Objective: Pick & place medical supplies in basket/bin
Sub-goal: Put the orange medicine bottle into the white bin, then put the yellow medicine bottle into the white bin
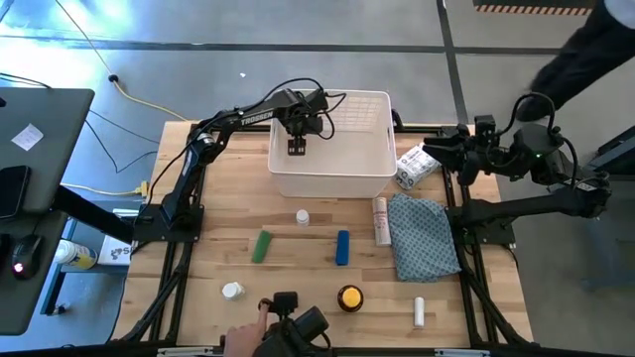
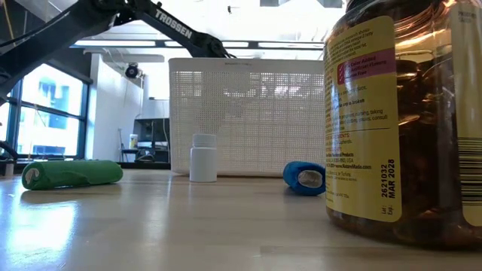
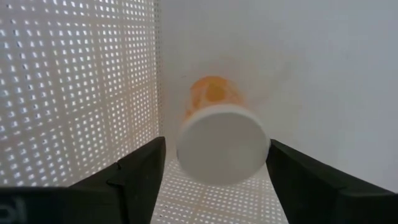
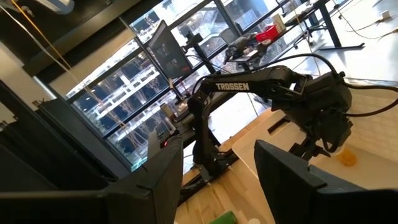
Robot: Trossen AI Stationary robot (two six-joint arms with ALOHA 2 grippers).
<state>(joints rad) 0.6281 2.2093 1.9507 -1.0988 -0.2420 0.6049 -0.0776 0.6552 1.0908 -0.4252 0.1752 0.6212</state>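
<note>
— Bottle, orange plastic with a flat round white cap (image 3: 221, 142): where is it?

— Inside the white lattice-sided plastic bin (image 1: 332, 175), between the left gripper (image 1: 298, 147)'s spread fingers, arm reaching down over the bin's left part.

— Right gripper (image 1: 433, 151)?

— Raised at the table's right edge, fingers apart, beside a crinkly white packet (image 1: 416, 167) and patterned blue-grey cloth (image 1: 425, 238).

Overhead and tabletop-level views share the white bin (image 1: 332, 174).
</note>
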